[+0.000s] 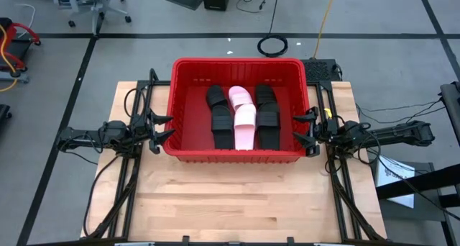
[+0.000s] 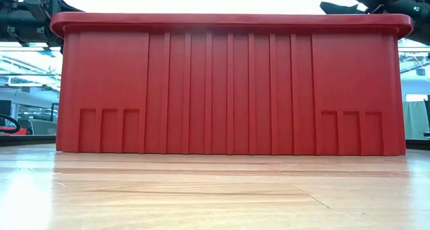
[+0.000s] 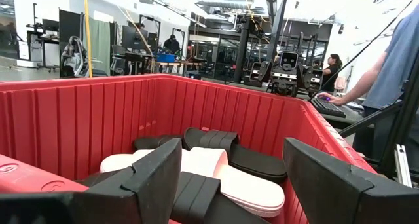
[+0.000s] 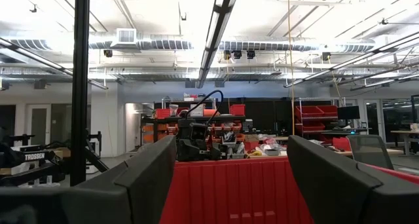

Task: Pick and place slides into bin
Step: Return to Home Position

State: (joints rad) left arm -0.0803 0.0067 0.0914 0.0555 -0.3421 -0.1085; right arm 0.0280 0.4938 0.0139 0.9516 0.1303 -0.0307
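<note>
All slides [image 1: 244, 120] are in the bin [image 1: 237, 62]: pink ones mid-bin, black ones either side (lying flat, some overlapping). Just outside the bin's left wall sits the left claw [image 1: 165, 128], fingers spread wide, holding nothing. At the bin's right wall, the right claw [image 1: 300, 129] is also wide and empty. Bin stands on the desk [image 1: 230, 196].

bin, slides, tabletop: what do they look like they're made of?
Bin: moulded plastic, glossy red; ribbed walls, rolled rim.
Slides: probably foam or rubber, matte; soft rounded edges.
Tabletop: pale wood, light sheen; grain and plank seams show.
</note>
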